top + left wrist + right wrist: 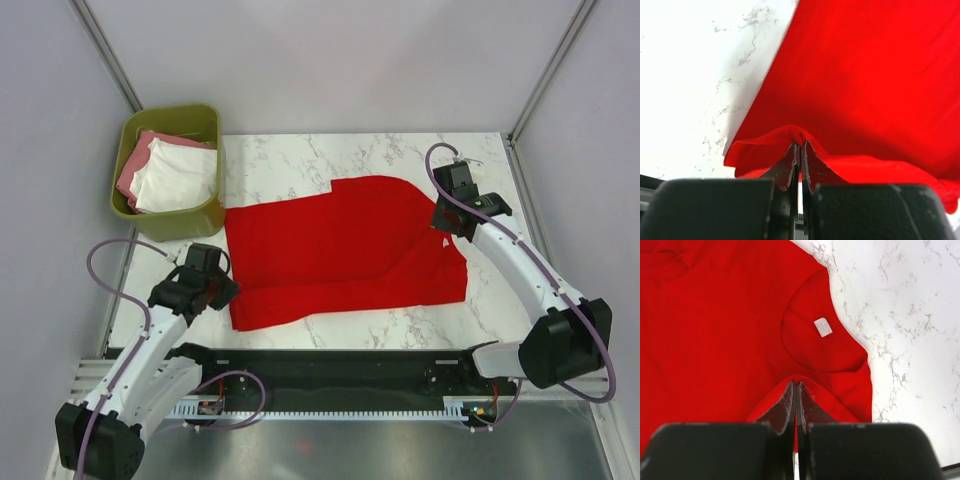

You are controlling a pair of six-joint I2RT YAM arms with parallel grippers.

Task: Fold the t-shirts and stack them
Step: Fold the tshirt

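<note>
The red t-shirt [345, 250] lies spread on the marble table, partly folded, its white neck label [823, 327] showing in the right wrist view. My left gripper [222, 283] is shut on the shirt's near left edge [790, 135], the cloth pinched up into a ridge. My right gripper [447, 222] is shut on the shirt's right edge near the collar [805, 382]. A white t-shirt [180, 177] and a pink t-shirt [137, 160] lie in the olive-green bin.
The olive-green bin [195, 215] stands at the far left corner of the marble table [300, 160]. Grey walls close in left, right and back. A black rail [330, 365] runs along the near edge between the arm bases.
</note>
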